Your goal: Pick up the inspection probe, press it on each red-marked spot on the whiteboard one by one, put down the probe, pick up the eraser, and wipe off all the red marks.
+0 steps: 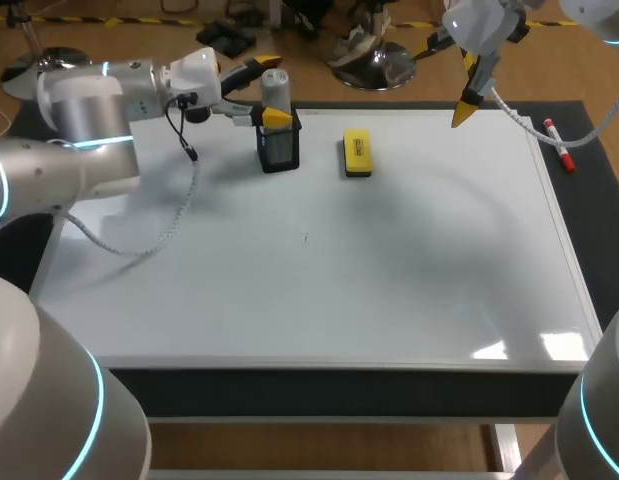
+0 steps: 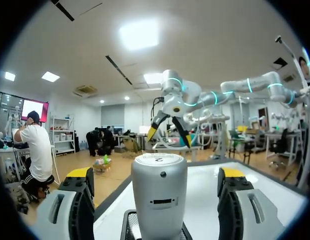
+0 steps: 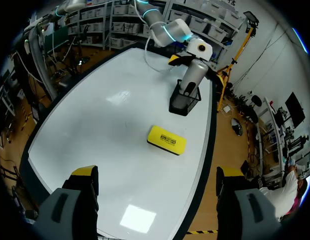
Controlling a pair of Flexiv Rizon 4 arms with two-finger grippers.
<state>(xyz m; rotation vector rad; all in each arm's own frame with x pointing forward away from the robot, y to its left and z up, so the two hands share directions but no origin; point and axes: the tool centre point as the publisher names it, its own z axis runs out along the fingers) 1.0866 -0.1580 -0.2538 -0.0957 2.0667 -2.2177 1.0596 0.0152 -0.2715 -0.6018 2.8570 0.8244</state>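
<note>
Left gripper (image 2: 152, 195), fingers spread, brackets the grey inspection probe (image 2: 159, 187) on both sides without touching it, the probe standing upright in its black mesh holder (image 1: 279, 148) at the whiteboard's far edge. At three o'clock from the holder lies the yellow eraser (image 1: 357, 153), just beside it and flat on the board. Farther round, near two o'clock of the board, the right gripper (image 1: 467, 103) hangs above the surface, likewise released and empty. No red marks show anywhere on the whiteboard (image 1: 319, 270); a red marker pen (image 1: 559, 145) rests off its right border. With the board bare, the eraser down and the probe in its holder, the scene fits either a probe about to be grasped or one just returned after wiping, so the step in hand cannot be settled. Any grasp here would call for the fingers to close squarely on the probe's body.
</note>
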